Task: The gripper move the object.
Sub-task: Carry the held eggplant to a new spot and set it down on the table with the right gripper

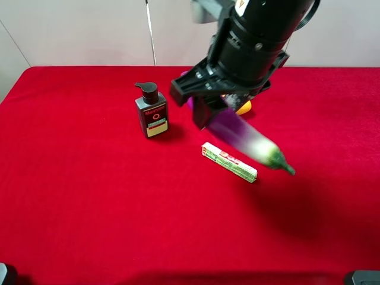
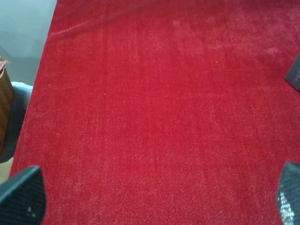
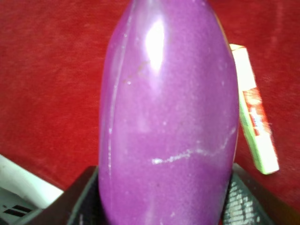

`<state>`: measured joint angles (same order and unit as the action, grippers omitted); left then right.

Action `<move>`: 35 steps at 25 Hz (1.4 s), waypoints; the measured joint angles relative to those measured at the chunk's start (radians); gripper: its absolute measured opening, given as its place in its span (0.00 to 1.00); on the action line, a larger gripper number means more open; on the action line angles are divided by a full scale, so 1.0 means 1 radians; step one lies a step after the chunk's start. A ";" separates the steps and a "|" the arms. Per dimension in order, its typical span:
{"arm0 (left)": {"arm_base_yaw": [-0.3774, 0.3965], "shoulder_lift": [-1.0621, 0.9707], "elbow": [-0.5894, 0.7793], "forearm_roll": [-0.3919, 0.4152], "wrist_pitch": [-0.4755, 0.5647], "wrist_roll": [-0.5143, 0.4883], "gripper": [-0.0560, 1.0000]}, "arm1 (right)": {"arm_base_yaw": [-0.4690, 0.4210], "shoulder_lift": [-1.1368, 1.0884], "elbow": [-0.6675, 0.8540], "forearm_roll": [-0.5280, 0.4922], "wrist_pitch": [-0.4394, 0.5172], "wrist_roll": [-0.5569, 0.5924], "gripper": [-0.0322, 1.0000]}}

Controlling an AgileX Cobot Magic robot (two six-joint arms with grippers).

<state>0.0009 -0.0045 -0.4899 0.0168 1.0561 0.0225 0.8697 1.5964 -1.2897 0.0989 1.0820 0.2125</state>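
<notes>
The long purple eggplant [image 1: 243, 135], white near its green stem tip, hangs tilted above the red table in the exterior high view. My right gripper [image 1: 205, 104], the black claw on the big black arm, is shut on its purple end. In the right wrist view the eggplant [image 3: 171, 112] fills the frame between the two black fingers [image 3: 243, 199]. My left gripper [image 2: 154, 199] is open over bare red cloth and holds nothing; only its two dark fingertips [image 2: 21, 197] show.
A green-and-white packet [image 1: 229, 162] lies on the table [image 1: 89, 208] just under the eggplant, also in the right wrist view [image 3: 255, 126]. A dark pump bottle [image 1: 151, 111] stands to the left. A yellow mango [image 1: 243, 107] is mostly hidden behind the arm.
</notes>
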 joint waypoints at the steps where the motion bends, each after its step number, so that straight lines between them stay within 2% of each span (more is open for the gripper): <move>1: 0.000 0.000 0.000 0.000 0.000 0.000 0.98 | 0.012 0.000 0.000 0.001 -0.006 0.005 0.41; 7: 0.000 0.000 0.000 0.000 0.000 0.000 0.98 | 0.025 0.005 -0.004 0.050 -0.044 0.011 0.41; 10: 0.000 0.000 0.000 0.000 0.000 0.000 0.98 | 0.028 0.048 -0.052 0.066 -0.038 0.001 0.41; 18: 0.000 0.000 0.000 0.000 0.000 0.000 0.98 | 0.078 0.297 -0.328 0.055 0.006 -0.038 0.41; 24: 0.000 0.000 0.000 0.000 0.000 0.000 0.98 | 0.090 0.419 -0.456 0.054 0.003 -0.041 0.41; 29: 0.000 0.000 0.000 0.000 0.000 -0.001 0.98 | 0.123 0.534 -0.564 0.048 -0.057 -0.041 0.41; 35: 0.000 0.000 0.000 0.000 0.000 -0.001 0.98 | 0.130 0.606 -0.581 0.053 -0.133 -0.041 0.41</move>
<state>0.0009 -0.0045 -0.4899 0.0168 1.0561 0.0214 0.9995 2.2027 -1.8705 0.1519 0.9494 0.1712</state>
